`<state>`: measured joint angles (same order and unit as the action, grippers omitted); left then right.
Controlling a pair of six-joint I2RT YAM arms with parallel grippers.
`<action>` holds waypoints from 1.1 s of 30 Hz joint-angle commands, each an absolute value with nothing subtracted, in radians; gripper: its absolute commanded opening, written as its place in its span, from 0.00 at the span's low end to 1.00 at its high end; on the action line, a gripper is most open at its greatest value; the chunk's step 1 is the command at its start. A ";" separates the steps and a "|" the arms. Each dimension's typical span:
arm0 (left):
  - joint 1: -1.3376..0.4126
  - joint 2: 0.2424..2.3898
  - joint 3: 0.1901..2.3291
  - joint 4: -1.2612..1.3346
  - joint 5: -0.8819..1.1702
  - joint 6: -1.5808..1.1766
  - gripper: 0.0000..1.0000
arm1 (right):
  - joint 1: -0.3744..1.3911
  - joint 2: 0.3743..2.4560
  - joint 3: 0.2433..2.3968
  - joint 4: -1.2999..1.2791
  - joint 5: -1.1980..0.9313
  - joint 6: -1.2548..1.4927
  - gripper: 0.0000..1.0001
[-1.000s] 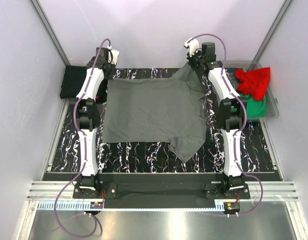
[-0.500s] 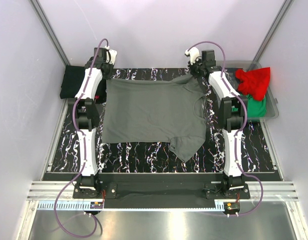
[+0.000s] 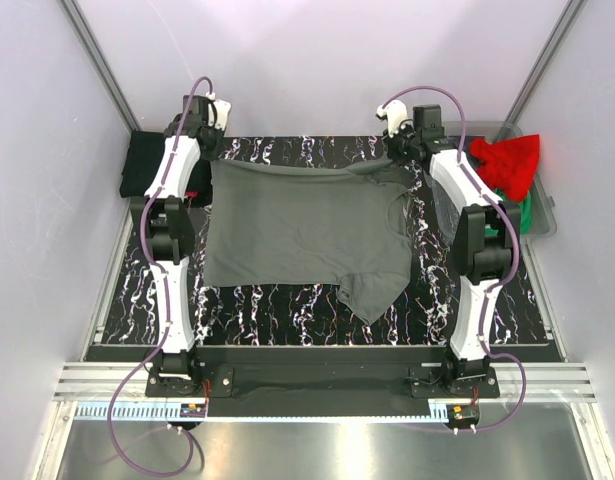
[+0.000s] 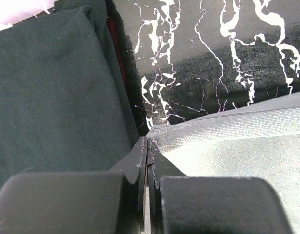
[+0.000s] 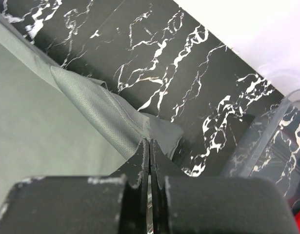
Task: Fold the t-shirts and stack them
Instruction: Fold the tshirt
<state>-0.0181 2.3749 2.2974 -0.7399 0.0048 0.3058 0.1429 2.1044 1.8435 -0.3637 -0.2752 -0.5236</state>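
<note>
Found grey shirt (image 3: 307, 225) spread flat on table (image 3: 287, 305), long axis left-right. Noted left end effector (image 4: 147, 146) clamped on far-left corner, right end effector (image 5: 149, 145) on far-right corner; cloth lying nearward of both.

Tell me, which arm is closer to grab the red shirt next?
Probably right: the right gripper, shut on the grey shirt, is beside the bin holding the red shirt. The left gripper pinches the far-left corner, across the table.

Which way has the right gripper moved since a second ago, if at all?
Yes. In the top view the right gripper, shut on the dark grey t-shirt, has shifted slightly down the picture, toward the near side.
</note>
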 commanded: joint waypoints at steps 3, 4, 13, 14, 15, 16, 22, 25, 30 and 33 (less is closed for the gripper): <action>-0.008 2.289 2.280 -0.718 0.026 0.310 0.00 | 0.140 1.988 1.747 -0.341 -0.298 -0.523 0.00; -0.009 2.283 2.269 -0.719 0.025 0.311 0.00 | 0.140 1.973 1.734 -0.342 -0.299 -0.523 0.00; -0.009 2.246 2.183 -0.736 0.041 0.321 0.00 | 0.143 1.882 1.597 -0.354 -0.305 -0.506 0.00; -0.009 2.240 2.168 -0.736 0.041 0.322 0.00 | 0.143 1.875 1.576 -0.359 -0.308 -0.503 0.00; -0.008 2.232 2.152 -0.735 0.044 0.324 0.00 | 0.144 1.867 1.565 -0.364 -0.308 -0.497 0.00; -0.009 2.221 2.122 -0.733 0.046 0.325 0.00 | 0.144 1.852 1.554 -0.368 -0.311 -0.492 0.00; -0.008 2.186 2.020 -0.721 0.057 0.330 0.00 | 0.164 1.803 1.442 -0.394 -0.330 -0.474 0.00; -0.009 2.175 1.985 -0.713 0.058 0.330 0.00 | 0.181 1.795 1.393 -0.394 -0.334 -0.471 0.00; -0.009 2.164 1.945 -0.712 0.066 0.334 0.00 | 0.195 1.796 1.327 -0.400 -0.334 -0.463 0.00; -0.009 2.151 1.910 -0.710 0.074 0.341 0.00 | 0.198 1.804 1.289 -0.399 -0.316 -0.474 0.00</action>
